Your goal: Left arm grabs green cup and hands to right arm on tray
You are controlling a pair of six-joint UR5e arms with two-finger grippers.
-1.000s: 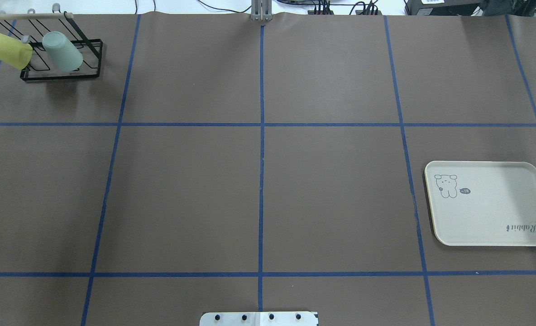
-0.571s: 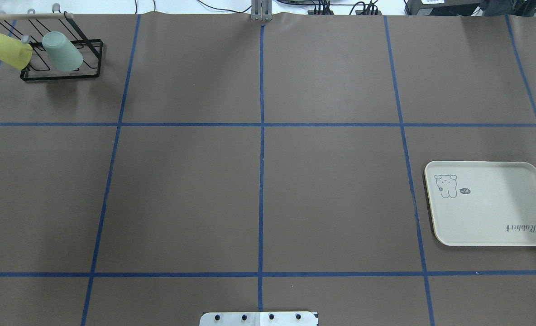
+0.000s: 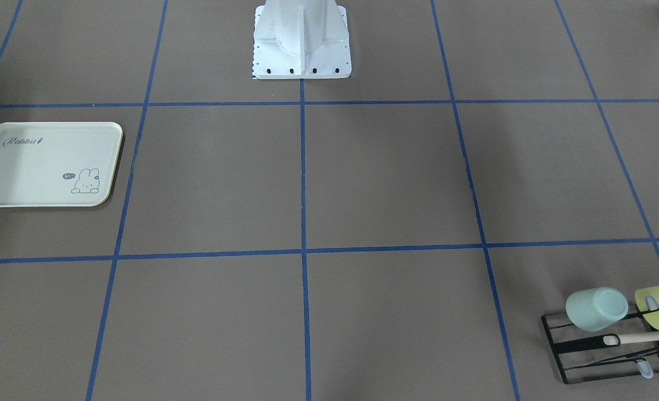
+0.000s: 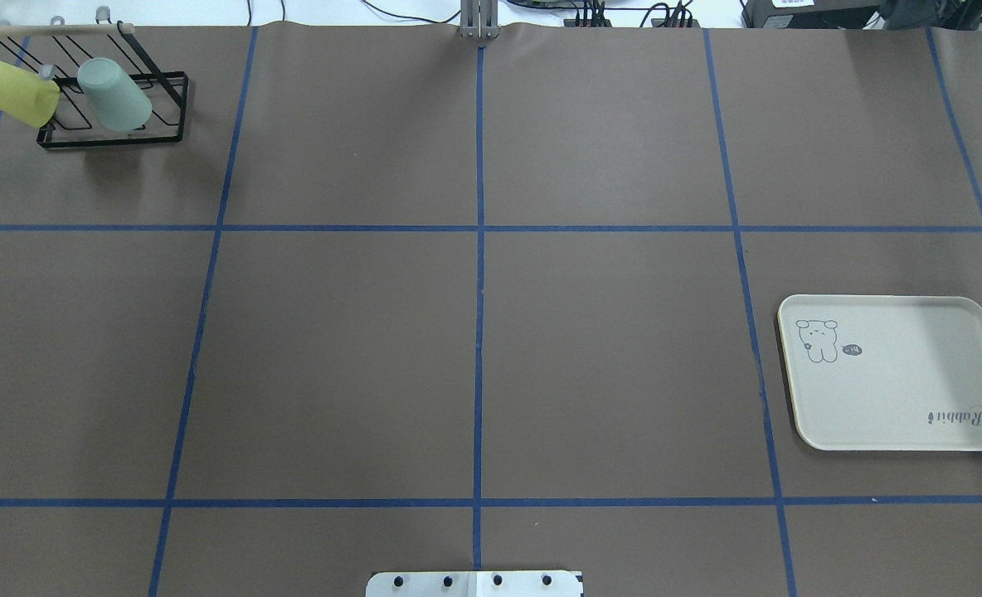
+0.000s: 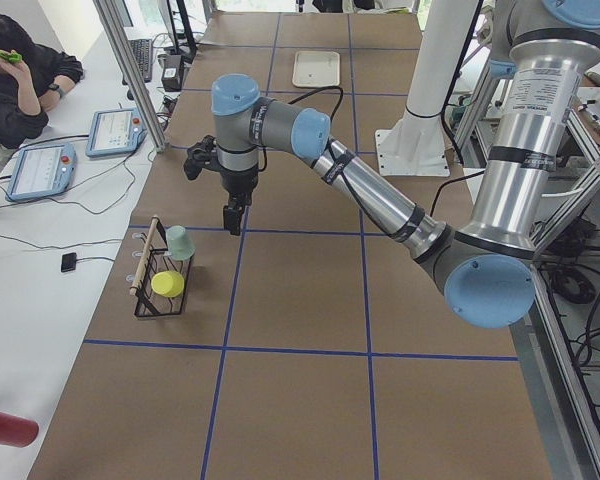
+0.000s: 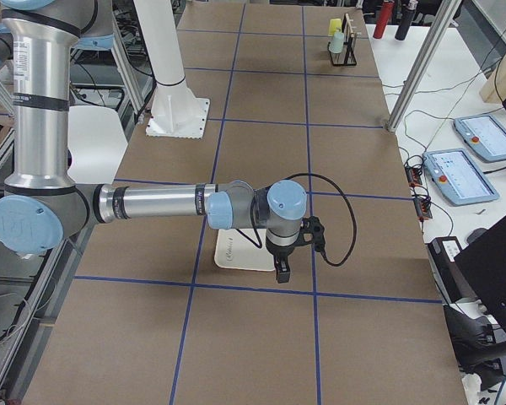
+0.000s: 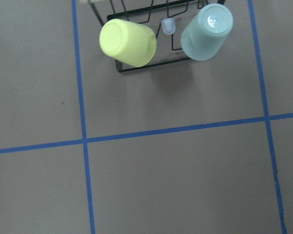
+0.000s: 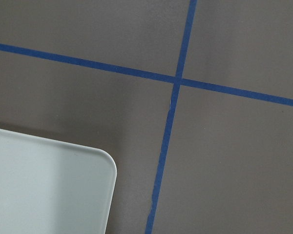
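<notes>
L gripper (image 5: 233, 220) near green cup (image 5: 180, 242) on rack (image 3: 583, 343), apart | R gripper (image 6: 281, 272) by tray (image 6: 236, 251) | both jaws: can't tell

Brown matte table cover (image 4: 333, 348), gridded with blue tape lines (image 4: 478, 332). Light is soft and even, with faint shadows.

Along the cover's operator-side edge runs a white bench top (image 5: 40, 300). On it are a grey screen pendant with a red button (image 5: 115, 132), a second like it (image 5: 40, 170), a black keyboard (image 5: 140, 58), loose black cables and a small black box (image 5: 69, 262). A red cylinder (image 5: 5, 427) lies at the bench's near end.

A silver aluminium frame post (image 5: 130, 70) stands between cover and bench. A person in black (image 5: 15, 85) sits beyond the bench.
</notes>
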